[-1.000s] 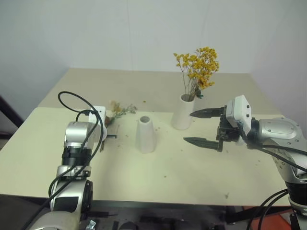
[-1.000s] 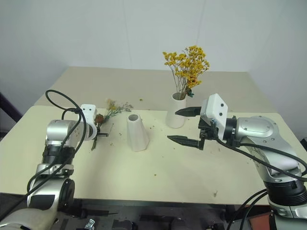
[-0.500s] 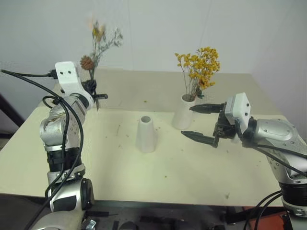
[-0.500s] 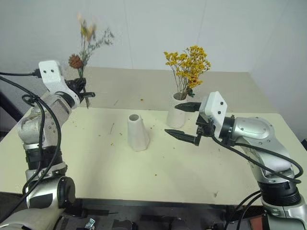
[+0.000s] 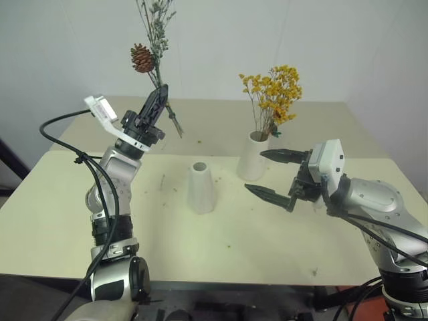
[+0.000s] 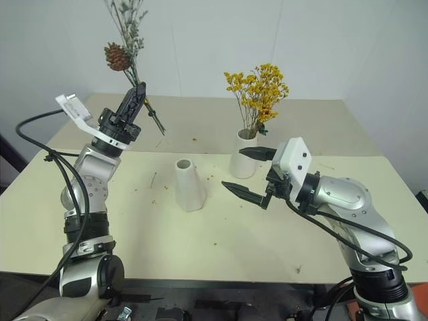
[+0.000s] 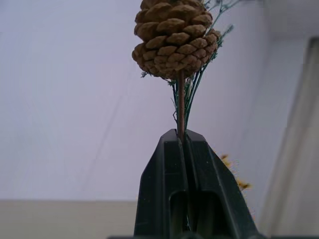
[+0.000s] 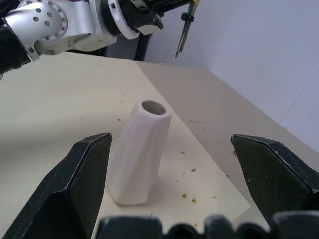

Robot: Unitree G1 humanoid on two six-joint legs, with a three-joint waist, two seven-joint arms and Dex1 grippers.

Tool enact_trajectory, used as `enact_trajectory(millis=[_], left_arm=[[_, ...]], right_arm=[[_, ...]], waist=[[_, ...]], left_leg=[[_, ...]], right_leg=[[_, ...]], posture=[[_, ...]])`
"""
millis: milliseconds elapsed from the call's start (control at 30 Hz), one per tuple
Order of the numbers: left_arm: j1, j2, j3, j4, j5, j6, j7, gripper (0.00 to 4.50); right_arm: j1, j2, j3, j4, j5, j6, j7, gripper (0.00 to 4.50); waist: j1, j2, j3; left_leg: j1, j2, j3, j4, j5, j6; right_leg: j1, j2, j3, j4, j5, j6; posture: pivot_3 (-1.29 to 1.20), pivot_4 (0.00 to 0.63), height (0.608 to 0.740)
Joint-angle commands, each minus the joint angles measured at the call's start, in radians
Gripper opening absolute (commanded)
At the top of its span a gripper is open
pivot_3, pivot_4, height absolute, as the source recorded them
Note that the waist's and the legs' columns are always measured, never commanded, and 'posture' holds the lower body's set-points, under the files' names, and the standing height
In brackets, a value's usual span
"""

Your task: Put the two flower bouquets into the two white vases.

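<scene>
a plain, pale wall is seen behind the scene, evenly lit, with faint vertical seams. in front of it, a table with a cream-coloured top is placed, its front edge dark. a second, slightly darker beige surface is set behind it, touching its far edge. small crumbs are scattered over the cream top. a dark object is partly seen at the left edge.
</scene>
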Motion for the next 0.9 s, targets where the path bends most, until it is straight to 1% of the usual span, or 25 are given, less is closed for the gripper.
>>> enact_trajectory(millis=[33,100,233,333,700,900], left_arm=[[-0.015,0.033,-0.019,0.032,-0.043,-0.001,-0.137,0.03],[-0.007,0.042,-0.032,0.054,-0.073,0.021,-0.225,0.03],[0.0,0.037,-0.076,0.07,-0.036,-0.009,-0.278,0.03],[0.007,0.023,-0.081,0.082,-0.033,-0.049,-0.313,0.03],[-0.012,0.015,-0.084,0.221,-0.015,-0.121,-0.372,0.03],[0.0,-0.01,-0.08,0.244,-0.02,-0.141,-0.373,0.03]], right_arm=[[0.009,0.011,-0.033,-0.051,-0.008,-0.028,-0.037,4.5],[0.022,0.017,-0.032,-0.06,-0.018,-0.033,-0.053,4.5],[0.05,0.025,-0.034,-0.075,-0.039,-0.04,-0.076,4.5],[0.063,0.03,-0.034,-0.087,-0.043,-0.043,-0.092,4.5],[0.077,0.037,-0.017,-0.113,-0.07,-0.044,-0.116,4.5],[0.082,0.035,-0.015,-0.115,-0.081,-0.041,-0.12,4.5]], waist=[[0.0,0.0,0.0],[0.001,0.0,0.0],[0.006,0.0,0.0],[0.005,0.0,0.0],[0.003,0.0,0.0],[0.004,0.0,0.0]], left_leg=[[0.0,0.0,0.0,0.001,0.0,0.0],[-0.001,0.0,0.0,0.001,0.0,0.0],[-0.001,0.0,-0.001,0.001,0.0,0.0],[-0.001,0.0,-0.001,0.002,0.0,0.0],[-0.001,0.0,-0.001,0.002,0.0,0.0],[-0.001,0.0,-0.001,0.002,0.0,0.0]], right_leg=[[0.0,0.0,0.0,0.0,0.0,0.0],[0.0,0.0,0.0,0.0,0.0,0.0],[0.0,0.0,-0.001,0.0,0.0,0.0],[0.001,0.0,-0.001,0.0,0.0,0.0],[0.001,0.001,-0.001,0.0,0.0,0.0],[0.001,0.001,-0.001,0.0,0.0,0.0]], posture=[[0.0,0.15,0.74],[0.0,0.15,0.74],[0.0,0.15,0.74],[0.0,0.15,0.74],[0.0,0.15,0.74],[0.0,0.15,0.74]])
